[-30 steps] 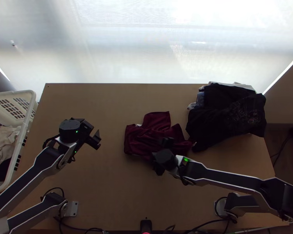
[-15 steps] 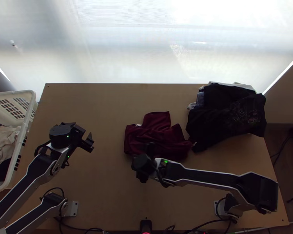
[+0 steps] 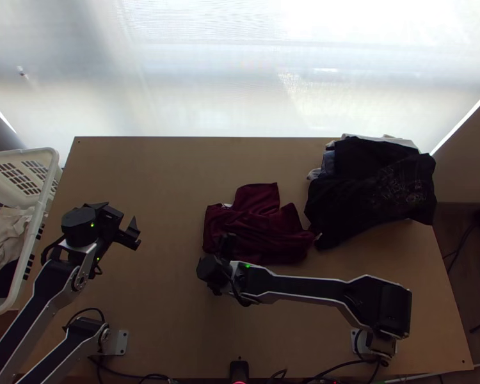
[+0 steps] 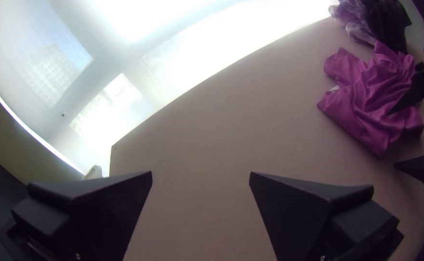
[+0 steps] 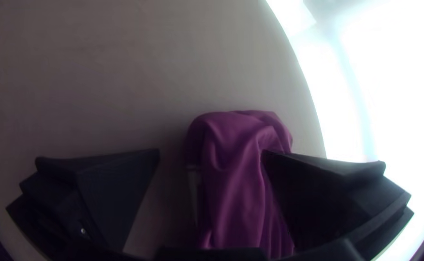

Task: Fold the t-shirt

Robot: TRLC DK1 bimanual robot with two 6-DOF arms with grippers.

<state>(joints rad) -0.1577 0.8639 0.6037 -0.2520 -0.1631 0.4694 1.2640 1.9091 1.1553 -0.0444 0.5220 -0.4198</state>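
Observation:
My left gripper (image 3: 136, 234) stands open over the table's left part, away from the cloth; in the left wrist view the same left gripper (image 4: 200, 175) has bare table between its fingers. A dark red t-shirt (image 3: 253, 224) lies bunched near the middle of the table, one part sticking out towards the far edge. At the shirt's near left edge is my right gripper (image 3: 219, 262). In the right wrist view the right gripper (image 5: 211, 152) is open, with part of the shirt (image 5: 238, 183) between its fingers, close to one of them and not clamped.
A heap of dark clothes (image 3: 374, 185) lies at the table's far right, close beside the shirt. A white laundry basket (image 3: 48, 185) with cloth in it stands off the left edge. Bare table (image 3: 157, 166) stretches left of the shirt.
My right gripper has moved left along the shirt's near side, uncovering its near right part. The left gripper has drawn back a little to the left. The shirt has hardly changed.

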